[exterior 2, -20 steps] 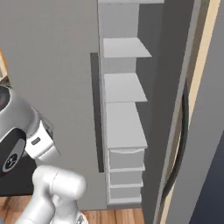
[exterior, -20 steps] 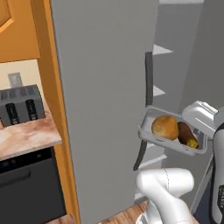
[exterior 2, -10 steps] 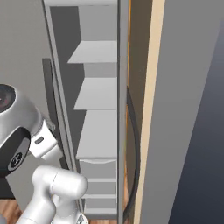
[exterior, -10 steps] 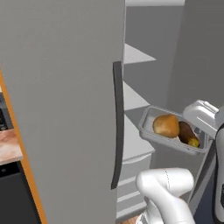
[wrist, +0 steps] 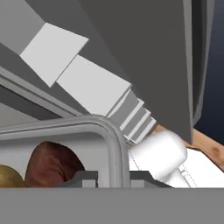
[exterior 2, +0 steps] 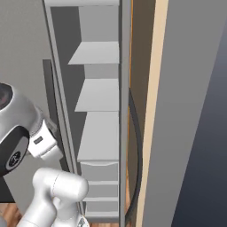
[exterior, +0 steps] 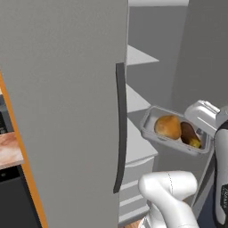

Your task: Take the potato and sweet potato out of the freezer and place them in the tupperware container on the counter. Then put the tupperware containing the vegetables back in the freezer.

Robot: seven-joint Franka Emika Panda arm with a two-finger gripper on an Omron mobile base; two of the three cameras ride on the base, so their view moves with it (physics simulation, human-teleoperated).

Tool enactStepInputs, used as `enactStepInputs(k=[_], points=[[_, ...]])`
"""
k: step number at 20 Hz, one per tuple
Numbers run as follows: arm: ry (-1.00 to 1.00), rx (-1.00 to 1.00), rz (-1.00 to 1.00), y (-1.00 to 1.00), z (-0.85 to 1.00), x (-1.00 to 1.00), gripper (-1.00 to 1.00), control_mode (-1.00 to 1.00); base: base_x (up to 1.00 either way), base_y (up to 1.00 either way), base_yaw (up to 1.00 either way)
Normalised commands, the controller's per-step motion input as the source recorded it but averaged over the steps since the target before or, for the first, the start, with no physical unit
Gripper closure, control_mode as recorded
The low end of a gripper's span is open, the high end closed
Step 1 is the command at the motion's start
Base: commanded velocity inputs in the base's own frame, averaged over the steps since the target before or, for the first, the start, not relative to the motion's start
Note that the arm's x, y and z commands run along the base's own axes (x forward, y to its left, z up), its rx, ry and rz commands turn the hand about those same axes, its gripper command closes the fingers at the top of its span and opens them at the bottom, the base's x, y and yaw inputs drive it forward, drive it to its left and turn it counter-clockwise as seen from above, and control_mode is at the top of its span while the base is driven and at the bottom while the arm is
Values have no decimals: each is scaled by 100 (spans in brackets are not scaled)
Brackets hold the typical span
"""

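Grey fills most of the kitchen scene: the freezer (exterior: 67,111) stands with its big flat left door shut, its long dark curved handle (exterior: 119,129) running down the door's edge, and beside it the open interior shows plain grey shelves (exterior 2: 95,95) stacked one above another with drawers (exterior 2: 99,186) at the bottom. To the left of the door, in the left base view, an orange wooden panel edges the appliance, and a sliver of the marbled counter (exterior: 9,149) sits low beside it over a dark front. A strip of wooden floor shows at the bottom.

Held up in the air in front of the open shelves is the tupperware container (exterior: 153,133), a shallow grey tray with a flared rim, tilted slightly. Inside it lie the potato (exterior: 168,126), tan-golden, on the side nearer the freezer door, and the sweet potato (exterior: 189,133), darker reddish-brown, just beside it on the side nearer the arm; the two look to be touching.

The gripper (wrist: 113,176) is closed tight on the tray's rim at the sweet potato's end. In the hand view the rounded corner of the rim passes right between the two dark finger tips (wrist: 85,178), with the sweet potato just inside the wall next to them and a bit of the potato at the far left edge.
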Motion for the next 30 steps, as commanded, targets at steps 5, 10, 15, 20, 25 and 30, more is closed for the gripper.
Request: enactStepInputs(k=[5,10,15,20,25,30], points=[[0,0,-30,0,7,38,100,-100,0,0,0],[-2,5,-34,0,37,8,100,-100,0,0,0],[-11,14,-23,0,61,0,100,-100,0,0,0],[-8,18,-16,0,48,18,100,-100,0,0,0],[-7,17,-7,-3,29,66,100,-100,0,0,0],[-8,14,0,-3,9,80,100,-100,0,0,0]])
